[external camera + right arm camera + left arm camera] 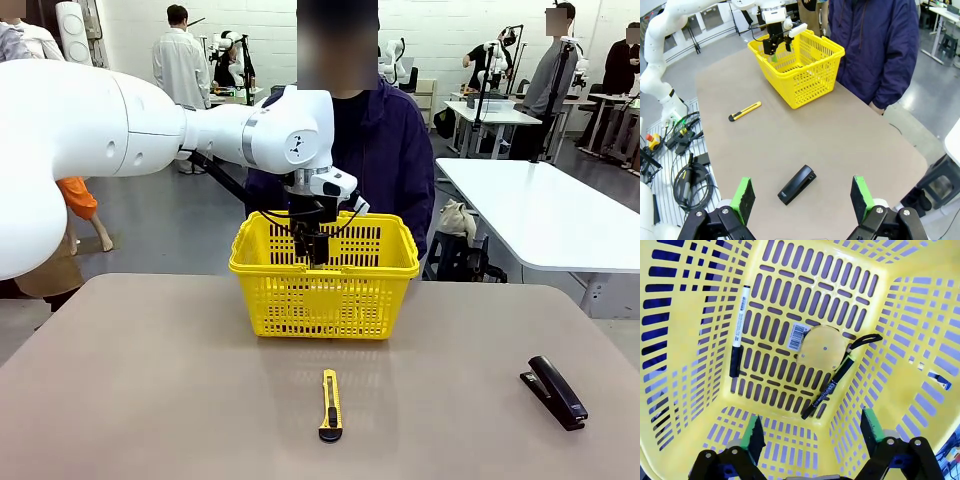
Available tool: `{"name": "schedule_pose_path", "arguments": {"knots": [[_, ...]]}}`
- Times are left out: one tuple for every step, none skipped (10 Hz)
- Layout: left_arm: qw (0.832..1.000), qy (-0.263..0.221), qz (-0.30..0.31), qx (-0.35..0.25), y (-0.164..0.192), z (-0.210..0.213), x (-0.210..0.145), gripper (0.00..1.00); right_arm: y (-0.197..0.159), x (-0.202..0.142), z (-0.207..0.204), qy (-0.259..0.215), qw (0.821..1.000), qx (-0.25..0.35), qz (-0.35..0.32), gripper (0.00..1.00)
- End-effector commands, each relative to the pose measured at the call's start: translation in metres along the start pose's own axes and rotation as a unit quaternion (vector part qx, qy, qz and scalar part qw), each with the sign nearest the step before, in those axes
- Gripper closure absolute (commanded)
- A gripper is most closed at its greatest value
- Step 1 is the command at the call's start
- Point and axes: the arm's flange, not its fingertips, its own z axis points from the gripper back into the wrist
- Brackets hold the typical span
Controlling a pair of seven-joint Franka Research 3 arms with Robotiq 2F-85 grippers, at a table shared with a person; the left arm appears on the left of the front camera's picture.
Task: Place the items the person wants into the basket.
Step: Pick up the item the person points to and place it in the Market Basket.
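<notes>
Left wrist view looks straight down into the yellow shopping basket, and my left gripper hangs over it with its fingers spread wide and nothing between the green pads. On the basket's slotted floor lie three things. The white marker with its black cap rests along one side wall. The round yellow tape measure sits near the middle of the floor, its black wrist loop trailing toward the opposite wall. The slim black pen with yellow markings lies just beside the tape measure, one end at the loop and the other end pointing toward my fingers.

From the front, the basket stands at the far edge of the table, right in front of the person in the dark jacket, and my left gripper dips just inside its rim. The yellow-and-black utility knife lies on the table nearer my side, about in the middle. The black stapler lies toward the right edge.

My right gripper is also released, fingers wide apart and holding nothing, held high off to the side and tilted toward the table, with the stapler ahead of it.
</notes>
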Motion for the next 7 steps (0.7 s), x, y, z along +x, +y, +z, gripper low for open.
{"name": "schedule_pose_path", "arguments": {"knots": [[1.0,0.004,0.0,0.014,0.005,0.008,0.006,0.0,-0.002,-0.001,-0.002,-0.015,1.0,0.001,0.008,0.0],[1.0,0.002,0.005,0.016,0.004,0.011,0.005,0.0,-0.002,-0.001,-0.002,-0.015,1.0,0.001,0.008,0.0],[1.0,-0.006,0.015,0.006,-0.001,0.023,0.001,0.0,-0.002,-0.001,-0.002,-0.015,1.0,0.001,0.008,0.0],[1.0,-0.012,0.027,0.01,-0.016,0.045,-0.009,0.0,-0.002,-0.001,-0.002,-0.015,1.0,0.001,0.008,0.0],[0.998,-0.019,0.05,0.023,-0.041,0.08,-0.031,0.0,-0.002,-0.001,-0.002,-0.015,1.0,0.001,0.008,0.0],[0.997,-0.028,0.069,0.03,-0.063,0.111,-0.059,0.0,-0.002,-0.001,-0.002,-0.015,1.0,0.001,0.008,0.0],[0.995,-0.036,0.085,0.041,-0.08,0.136,-0.092,0.0,-0.002,-0.001,-0.002,-0.015,1.0,0.001,0.008,0.0]]}}
